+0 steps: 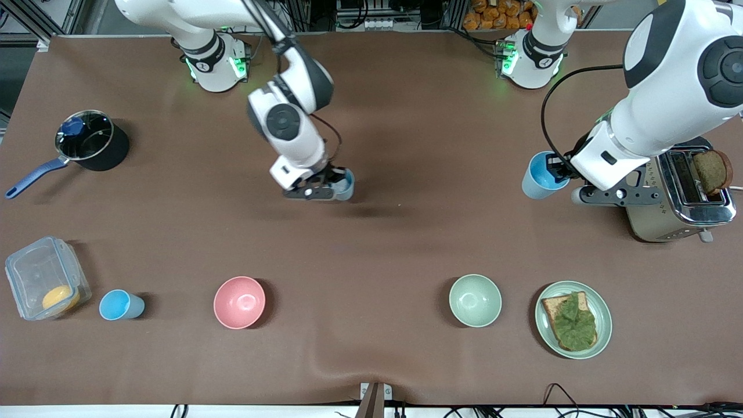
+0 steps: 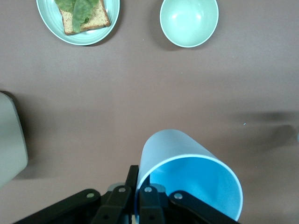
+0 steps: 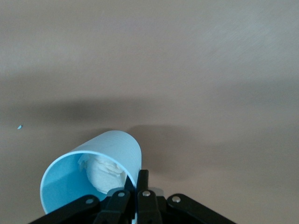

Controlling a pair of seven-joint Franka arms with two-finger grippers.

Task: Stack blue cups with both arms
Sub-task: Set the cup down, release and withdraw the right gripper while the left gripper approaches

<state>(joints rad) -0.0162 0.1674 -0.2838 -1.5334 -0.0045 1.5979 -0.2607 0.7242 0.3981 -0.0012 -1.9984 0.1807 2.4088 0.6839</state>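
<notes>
The right gripper (image 1: pixel 335 184) pinches the rim of a smooth, tapered pale blue cup (image 1: pixel 346 184) over the middle of the brown table (image 1: pixel 406 244). The left gripper (image 1: pixel 562 169) clamps a brighter blue cup (image 1: pixel 538 175) beside the shiny metal toaster (image 1: pixel 679 197). No writing is legible.

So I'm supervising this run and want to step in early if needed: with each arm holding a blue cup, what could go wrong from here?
1. Each gripper pinches only one rim wall: the left gripper on the sky-blue plastic cup, the right gripper on the paler blue cup. Either could pivot or slip.
2. Something whitish sits inside the paler cup, which may block nesting.
3. The left arm works close beside the steel toaster and might knock it.
</notes>
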